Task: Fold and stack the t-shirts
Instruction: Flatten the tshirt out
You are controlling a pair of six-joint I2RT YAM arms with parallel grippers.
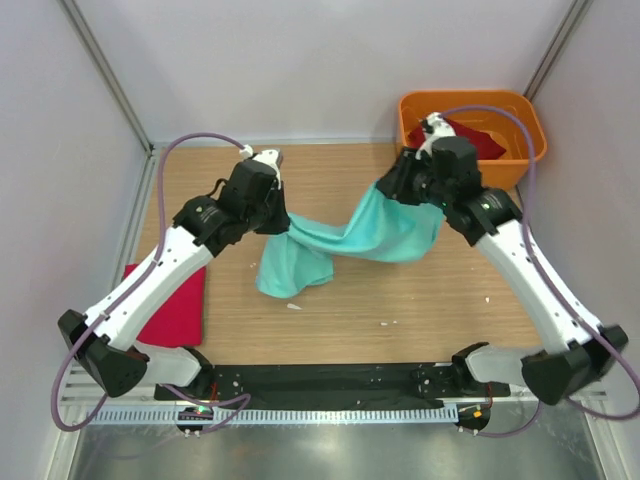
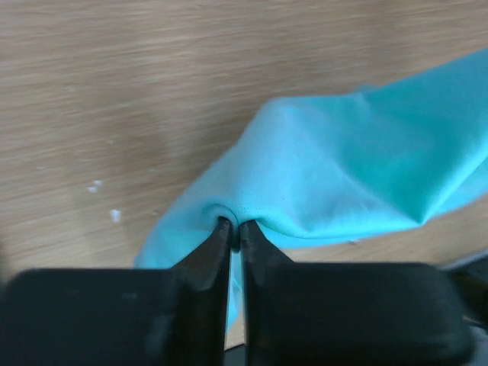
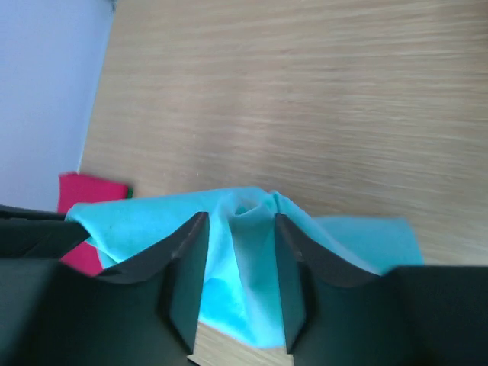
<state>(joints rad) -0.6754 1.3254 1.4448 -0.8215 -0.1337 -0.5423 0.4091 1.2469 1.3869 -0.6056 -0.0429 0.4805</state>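
A mint-green t-shirt (image 1: 350, 238) hangs lifted over the wooden table, strung between both grippers, its left end drooping to the tabletop. My left gripper (image 1: 283, 222) is shut on a pinch of this cloth (image 2: 343, 168), the fingertips (image 2: 234, 223) pressed together on a small fold. My right gripper (image 1: 388, 188) is at the shirt's right end. Its jaws stand apart (image 3: 240, 217) with a loose bunch of the teal cloth (image 3: 152, 221) between them. A folded deep red t-shirt (image 1: 175, 305) lies flat at the table's left edge. Another red t-shirt (image 1: 480, 138) sits in the tub.
An orange plastic tub (image 1: 470, 97) stands at the back right corner, just behind the right wrist. Grey walls close in the table on the left, back and right. Small white specks (image 1: 294, 306) lie on the wood near the shirt's drooping end.
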